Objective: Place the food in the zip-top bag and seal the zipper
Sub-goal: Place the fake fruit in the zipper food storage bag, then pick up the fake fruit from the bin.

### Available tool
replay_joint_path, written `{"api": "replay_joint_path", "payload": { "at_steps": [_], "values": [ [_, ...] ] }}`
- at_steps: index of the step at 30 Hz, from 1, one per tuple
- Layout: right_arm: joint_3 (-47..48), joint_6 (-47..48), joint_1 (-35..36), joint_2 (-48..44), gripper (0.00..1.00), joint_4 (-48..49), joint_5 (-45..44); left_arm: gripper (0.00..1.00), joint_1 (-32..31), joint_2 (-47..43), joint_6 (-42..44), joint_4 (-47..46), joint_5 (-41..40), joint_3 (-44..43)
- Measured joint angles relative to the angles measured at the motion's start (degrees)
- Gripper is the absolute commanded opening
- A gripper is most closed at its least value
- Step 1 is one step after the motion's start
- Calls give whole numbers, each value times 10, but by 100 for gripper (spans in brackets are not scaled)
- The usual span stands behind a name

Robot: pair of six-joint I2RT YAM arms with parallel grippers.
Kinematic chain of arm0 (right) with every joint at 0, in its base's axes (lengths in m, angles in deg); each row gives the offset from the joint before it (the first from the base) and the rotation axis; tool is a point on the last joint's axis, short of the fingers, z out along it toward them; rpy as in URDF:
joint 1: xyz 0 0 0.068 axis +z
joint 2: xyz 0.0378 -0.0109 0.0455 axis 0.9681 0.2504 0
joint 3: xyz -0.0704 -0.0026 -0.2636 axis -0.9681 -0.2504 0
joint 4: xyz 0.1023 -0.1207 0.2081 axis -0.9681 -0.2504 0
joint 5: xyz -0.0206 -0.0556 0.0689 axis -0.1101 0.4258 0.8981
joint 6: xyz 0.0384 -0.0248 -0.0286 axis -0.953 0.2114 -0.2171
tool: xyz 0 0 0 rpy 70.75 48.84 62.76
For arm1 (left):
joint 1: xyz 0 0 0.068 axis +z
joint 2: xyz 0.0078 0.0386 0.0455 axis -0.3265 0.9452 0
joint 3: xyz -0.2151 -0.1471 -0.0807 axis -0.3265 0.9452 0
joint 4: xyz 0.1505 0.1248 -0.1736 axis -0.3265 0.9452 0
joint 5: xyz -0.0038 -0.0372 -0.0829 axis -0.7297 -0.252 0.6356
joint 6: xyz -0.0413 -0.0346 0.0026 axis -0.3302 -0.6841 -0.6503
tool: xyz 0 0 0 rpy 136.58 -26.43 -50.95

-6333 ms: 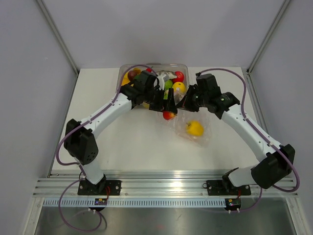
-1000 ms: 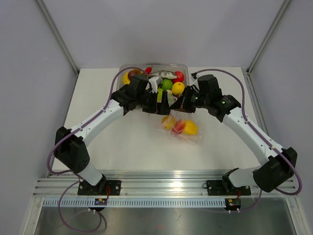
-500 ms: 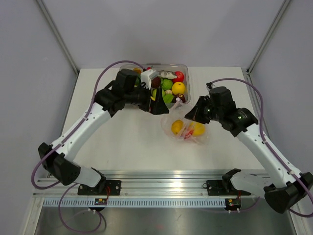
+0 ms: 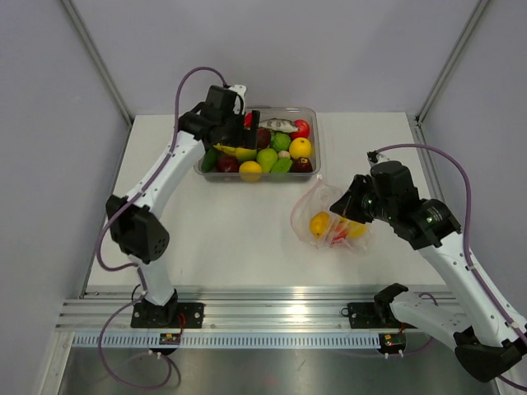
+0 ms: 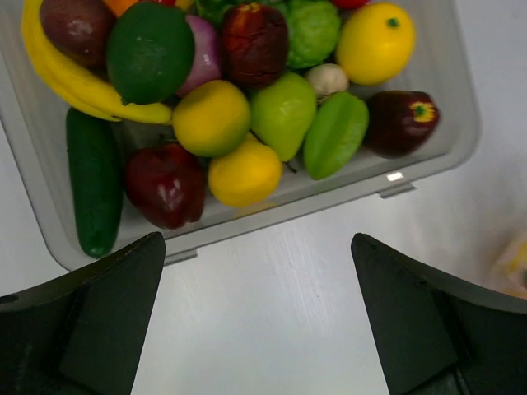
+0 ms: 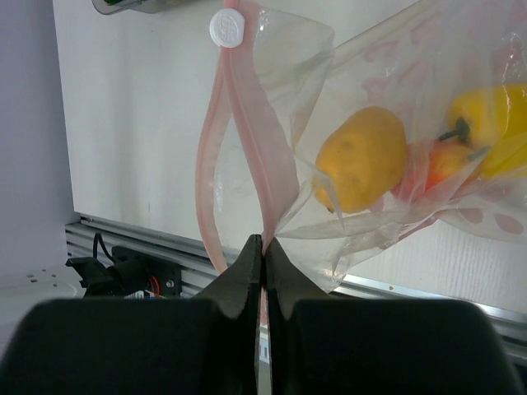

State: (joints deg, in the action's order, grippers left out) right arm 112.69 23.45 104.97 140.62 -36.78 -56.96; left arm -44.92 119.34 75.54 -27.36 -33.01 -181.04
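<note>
Closed right end effector (image 6: 263, 243) pinches zipper (image 6: 268, 164); zip-top bag (image 4: 317, 202), three food pieces (image 4: 320, 223) inside, at 8 o'clock; left end effector (image 5: 255, 239) wide open, empty.

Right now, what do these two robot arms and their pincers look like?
The left arm and right arm are alike: smooth white tubular links between chunky black joints, each trailed by a looping purple cable. The left gripper and right gripper are matte black with two wedge-shaped fingers.
</note>
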Motion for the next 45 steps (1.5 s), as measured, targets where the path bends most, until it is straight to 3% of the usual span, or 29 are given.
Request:
{"api": "replay_joint_path", "payload": {
  "at_steps": [6,12,17,22,27,33,38,41,42,45],
  "values": [
    [1,5,0,17,6,0,1,95,1,143,14,24,-38,-132],
    [1,6,0,40,6,4,5,89,1,218,15,-21,-36,-163],
    [4,6,0,46,6,4,6,93,1,277,16,-73,-38,-175],
    [6,6,0,53,6,9,7,94,1,351,24,-102,-45,-245],
    [6,7,0,56,7,13,10,93,1,378,35,-122,-55,-266],
    [6,10,0,70,6,25,22,80,1,401,40,-139,-61,-283],
    [6,13,0,76,6,33,22,79,1,412,40,-137,-59,-283],
    [6,14,0,76,6,34,22,68,0,412,39,-138,-57,-283],
    [6,14,0,76,6,34,22,56,0,412,40,-138,-56,-283],
    [6,14,0,76,7,35,22,39,0,410,36,-139,-53,-278]
  ]
}}
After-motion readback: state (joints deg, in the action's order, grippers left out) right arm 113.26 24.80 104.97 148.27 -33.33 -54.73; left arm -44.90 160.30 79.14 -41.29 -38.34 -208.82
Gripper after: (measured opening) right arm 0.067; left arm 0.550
